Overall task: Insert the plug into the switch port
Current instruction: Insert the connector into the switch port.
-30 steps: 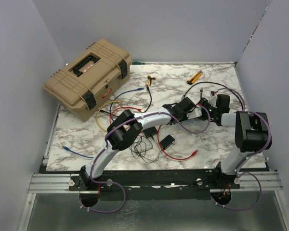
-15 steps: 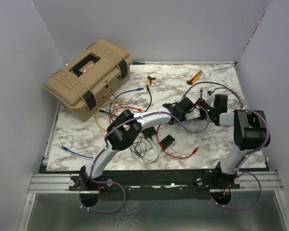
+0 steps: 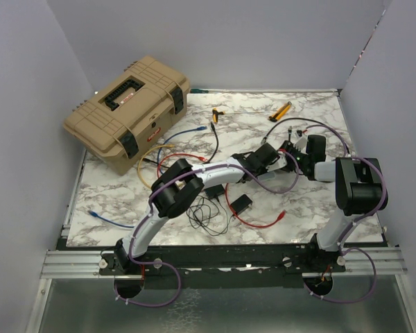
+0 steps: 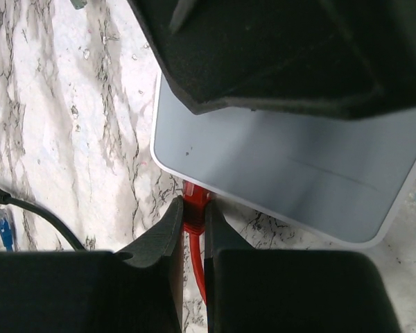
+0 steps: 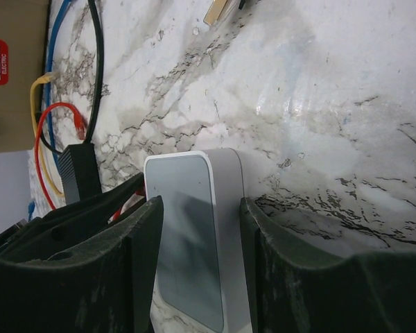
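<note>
The left gripper (image 4: 193,222) pinches the little hard red plug (image 4: 194,201) by its back, tip right at the edge of the light, slippery-looking white switch box (image 5: 187,229), which the right gripper (image 5: 201,208) squeezes by both sides on the marble table (image 4: 90,139).

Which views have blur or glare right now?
Left wrist: red plug and white box sharp, left gripper fingers underexposed. Right wrist: right gripper fingers soft, glare on the marble table. Top external: even light, no blur.
</note>
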